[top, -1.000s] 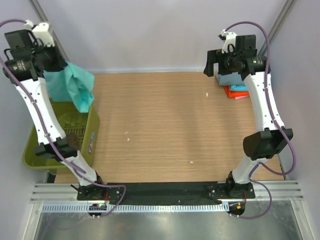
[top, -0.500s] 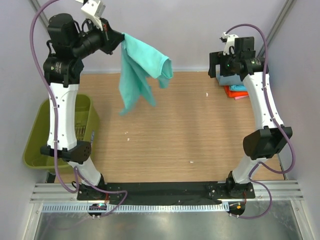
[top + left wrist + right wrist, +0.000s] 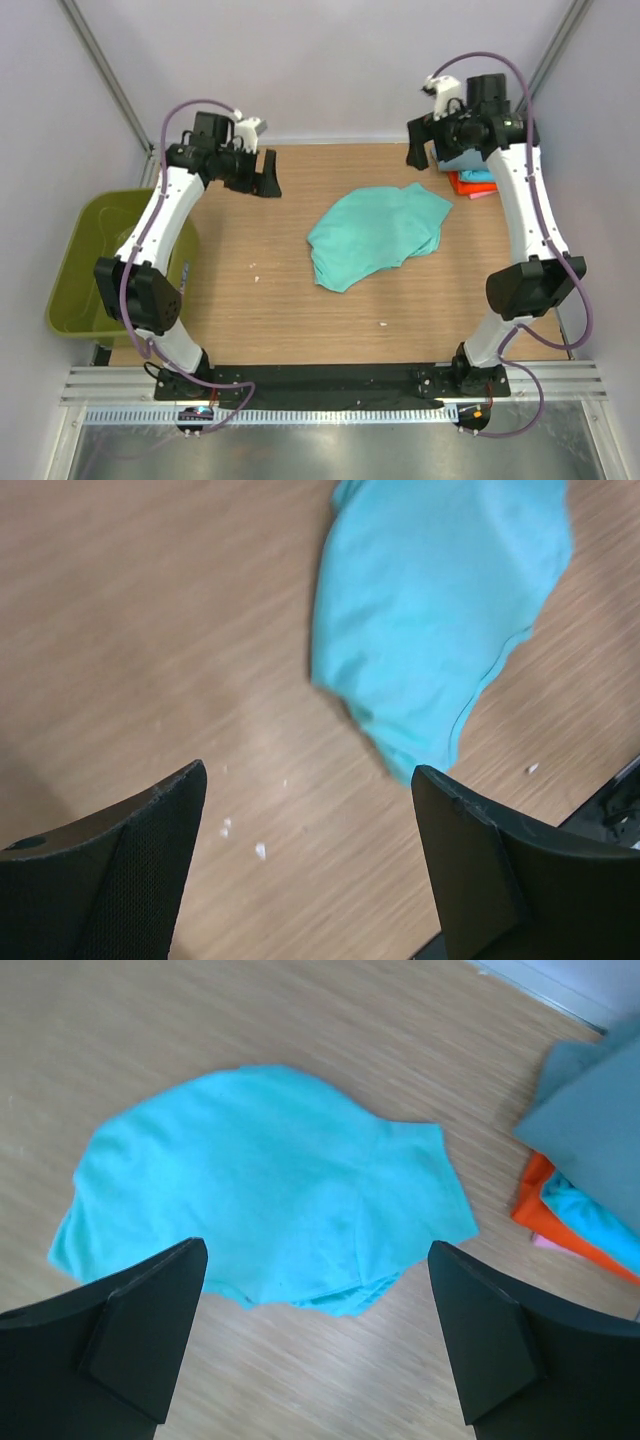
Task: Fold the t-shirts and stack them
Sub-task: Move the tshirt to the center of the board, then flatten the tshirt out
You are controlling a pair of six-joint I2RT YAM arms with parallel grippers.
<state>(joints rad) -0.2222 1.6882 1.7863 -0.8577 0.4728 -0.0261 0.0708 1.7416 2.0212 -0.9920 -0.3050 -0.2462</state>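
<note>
Left gripper (image 3: 267, 178) and right gripper (image 3: 420, 150) both gape wide, holding nothing. Between them the mint t-shirt (image 3: 375, 235) lies rumpled on the table (image 3: 260, 300), placed, I'd say, for flattening. The folded stack (image 3: 470, 182) waits just beside the right gripper. Both arms stretch forward, wrists tipped down at the cloth.

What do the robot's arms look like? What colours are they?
The left arm and right arm are both made of smooth white tube-shaped shells joined by chunky black joints. A thin purple cable loops along each one. The left gripper and right gripper each have two broad, black, wedge-shaped fingers.
</note>
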